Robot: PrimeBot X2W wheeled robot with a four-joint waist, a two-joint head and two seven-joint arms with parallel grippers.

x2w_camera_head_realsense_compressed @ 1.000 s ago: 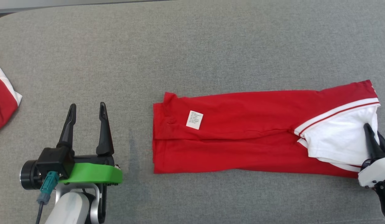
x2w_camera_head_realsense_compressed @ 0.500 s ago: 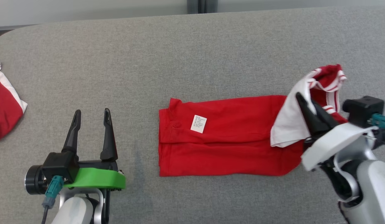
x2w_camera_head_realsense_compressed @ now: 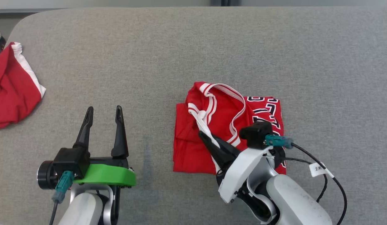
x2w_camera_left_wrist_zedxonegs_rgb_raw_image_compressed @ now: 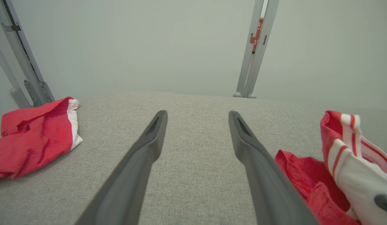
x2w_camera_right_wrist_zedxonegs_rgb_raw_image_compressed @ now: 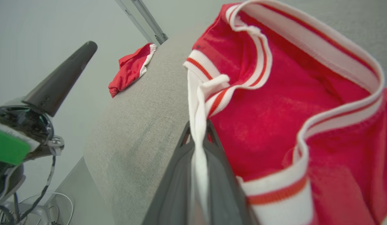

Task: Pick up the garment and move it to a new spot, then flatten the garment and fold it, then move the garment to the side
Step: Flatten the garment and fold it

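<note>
thin pinch on the trim, fold half laid

the right gripper (x2w_camera_head_realsense_compressed: 202, 135) is pressed together on a strip of white trim (x2w_camera_right_wrist_zedxonegs_rgb_raw_image_compressed: 196, 137) of the jersey (x2w_camera_head_realsense_compressed: 187, 153), and holds nothing else. the jersey sits mid-table (x2w_camera_head_realsense_compressed: 193, 43), doubled over. its carried end is raised and bunched above the lower layer, near that layer's left edge. the left gripper (x2w_camera_head_realsense_compressed: 104, 109) is spread wide and empty over bare table, left of the jersey and apart from it. a second red cloth (x2w_camera_head_realsense_compressed: 12, 84) lies at the far left corner.

the likely trouble: the hold is on a narrow band only, so a tug could pull it free and drop the top layer in a heap. nothing pins the lower layer, so any sideways pull may drag it and skew the edges. let go as it stands, the looped trim would probably settle puckered, not flat. the tagged cable (x2w_camera_head_realsense_compressed: 318, 169) trails beside the jersey and might catch its corner.
</note>
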